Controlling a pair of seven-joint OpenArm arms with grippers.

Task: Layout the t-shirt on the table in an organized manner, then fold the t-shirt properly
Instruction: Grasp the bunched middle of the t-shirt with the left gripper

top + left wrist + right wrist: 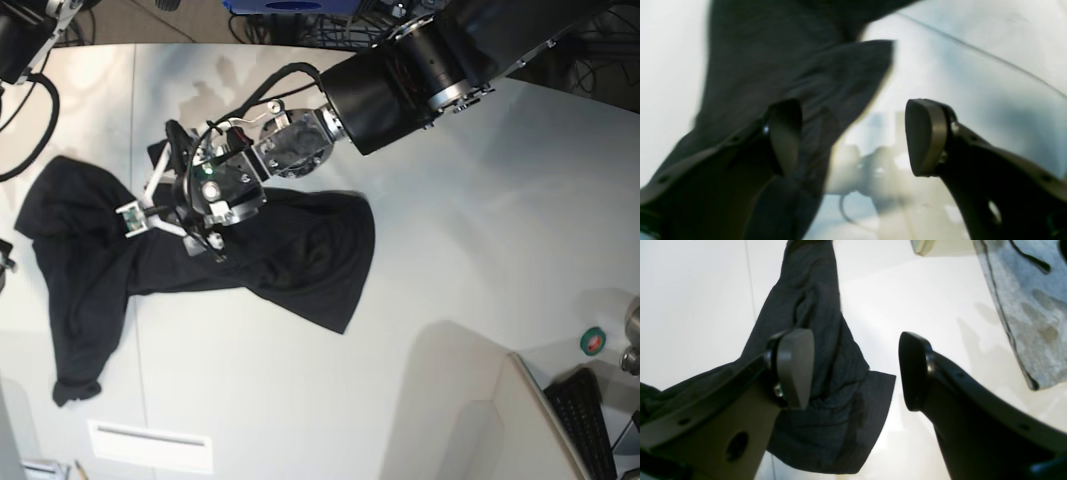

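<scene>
Your large black short-sleeved cotton t-shirt (300, 250) lies bunched across the left half of the base view, on the wide off-white smooth desk (450, 250). One end trails down toward the lower left of the frame and a broader flap spreads toward the centre. No rainbow print shows, so the plain side, or a fold, faces up.

Your thick black left arm (400, 80) reaches in from the upper right and hangs over the middle of the heap, likely because that is where the cloth is most tangled. In the left wrist view, the dark paddle-tipped left fingers (927, 133) stand wide apart with nothing pinched between them. A blurred fold of the shirt drapes behind the one at left of frame, and bare desk with its thin dark seam line (973, 50) shows behind the other.

The grey-padded right fingers (795, 366) are likewise spread and empty, poised above a squared black corner of cloth, probably a hem or sleeve edge worth catching. A pale grey fabric item (1030, 306) sits well apart at the upper right of that view.

You are judged to be early in the laying-out stage, and folding has not yet begun.
</scene>
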